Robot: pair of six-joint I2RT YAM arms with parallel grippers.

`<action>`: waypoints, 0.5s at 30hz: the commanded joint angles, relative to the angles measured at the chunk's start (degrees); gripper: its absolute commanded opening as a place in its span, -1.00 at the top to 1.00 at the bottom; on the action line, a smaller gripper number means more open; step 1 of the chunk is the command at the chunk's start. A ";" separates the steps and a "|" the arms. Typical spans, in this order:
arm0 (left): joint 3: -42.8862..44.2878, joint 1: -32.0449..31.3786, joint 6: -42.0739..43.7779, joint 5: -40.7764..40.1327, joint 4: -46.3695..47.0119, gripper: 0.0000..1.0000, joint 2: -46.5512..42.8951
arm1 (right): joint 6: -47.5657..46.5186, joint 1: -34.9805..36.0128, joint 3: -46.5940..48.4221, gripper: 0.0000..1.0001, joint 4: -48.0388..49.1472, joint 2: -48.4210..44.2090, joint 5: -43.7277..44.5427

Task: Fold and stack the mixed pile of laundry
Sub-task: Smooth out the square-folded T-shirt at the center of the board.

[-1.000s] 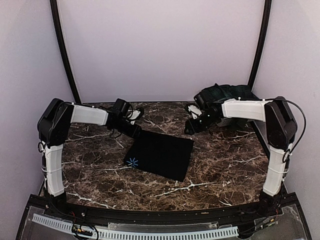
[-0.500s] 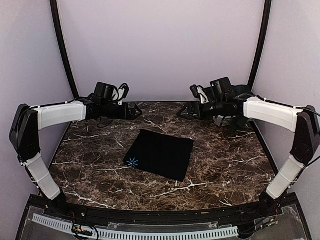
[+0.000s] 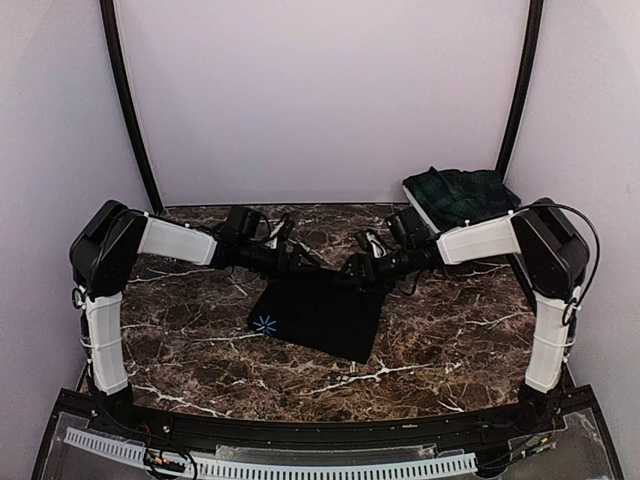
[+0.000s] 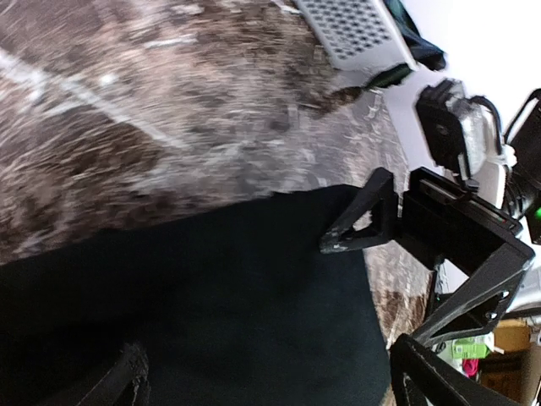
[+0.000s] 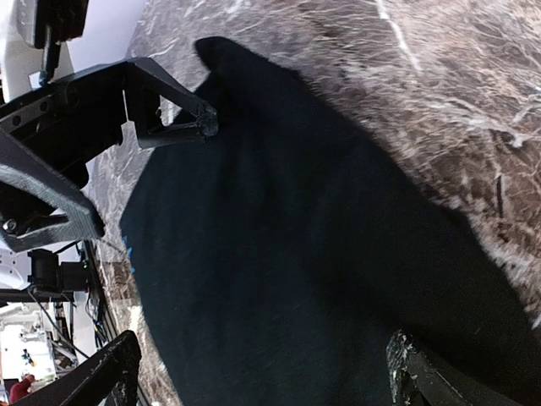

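We see a plain black cloth piece (image 3: 322,312) lying flat as a rough square in the middle of the brown marble-patterned tabletop (image 3: 455,335). One corner points toward the arm bases. A small light-blue star mark (image 3: 265,323) sits near its left corner.

Both arms reach inward and meet at the far edge of this cloth. The left gripper (image 3: 300,266) is low over the far-left part of that edge. Its wrist view shows its two fingers (image 4: 125,382) spread wide apart, with black fabric (image 4: 211,304) filling the space between them and nothing pinched. The right gripper (image 3: 354,272) faces it from the other side, near the far-right part of the same edge. Its own fingers (image 5: 416,376) are likewise spread wide over the cloth (image 5: 287,254), gripping nothing. Each wrist camera catches the opposite gripper close by, jaws parted. We cannot tell whether any fingertip actually touches the fabric.

At the far right corner of the table stands a white perforated plastic basket (image 3: 418,208). A dark green-and-navy tartan skirt (image 3: 462,194) is heaped on top of it, well apart from the black cloth and from both grippers.
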 commanded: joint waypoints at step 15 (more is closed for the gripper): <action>-6.92 8.36 -5.81 -6.78 3.09 -0.98 -7.08 | -8.49 -5.16 24.78 -0.97 -10.61 10.47 3.25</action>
